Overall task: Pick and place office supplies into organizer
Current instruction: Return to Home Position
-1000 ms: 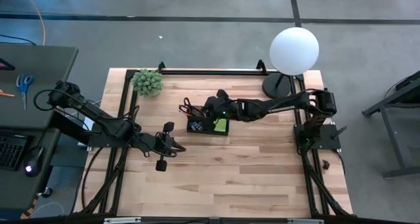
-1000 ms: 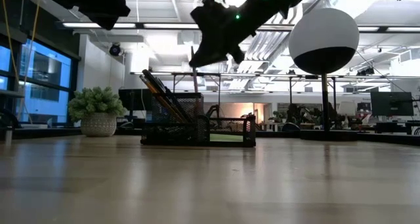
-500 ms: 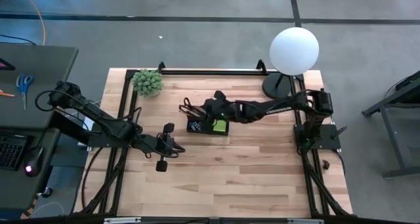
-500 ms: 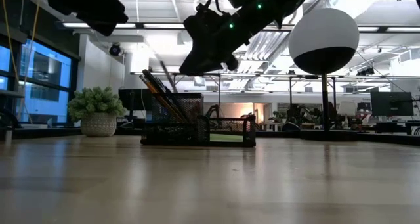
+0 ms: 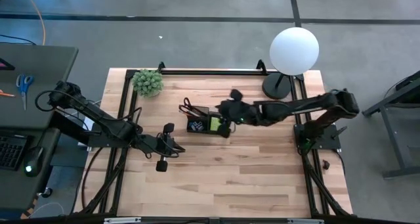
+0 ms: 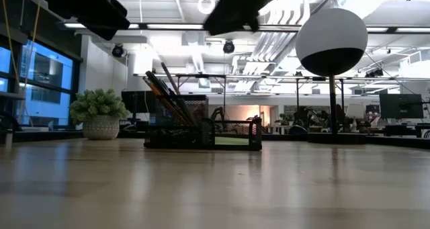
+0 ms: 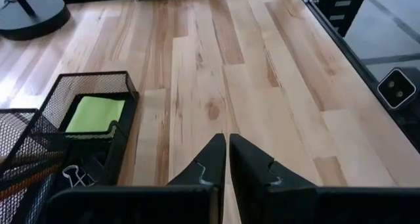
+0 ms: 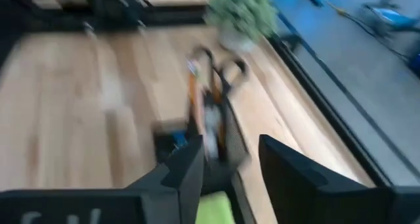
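The black mesh organizer (image 5: pixel 205 123) stands on the table's far middle; it also shows in the low view (image 6: pixel 201 131). It holds a lime-green sticky-note pad (image 7: pixel 95 113), black-handled scissors (image 5: pixel 188 107), leaning pencils and pens (image 6: pixel 164 98) and a binder clip (image 7: pixel 72 178). My right gripper (image 5: pixel 222 113) is open and empty, high above the organizer's right end (image 8: pixel 210 152). My left gripper (image 7: pixel 228 142) is shut and empty, above the bare wood to the near left of the organizer (image 5: pixel 178 147).
A small green plant (image 5: pixel 148 82) stands at the far left corner. A white globe lamp (image 5: pixel 294 50) with a round black base (image 5: pixel 278 87) stands at the far right. Black frame rails (image 5: pixel 210 71) border the table. The near half is bare wood (image 5: pixel 223 178).
My right gripper has risen a little, still over the organizer's right end. The organizer has stayed where it was.
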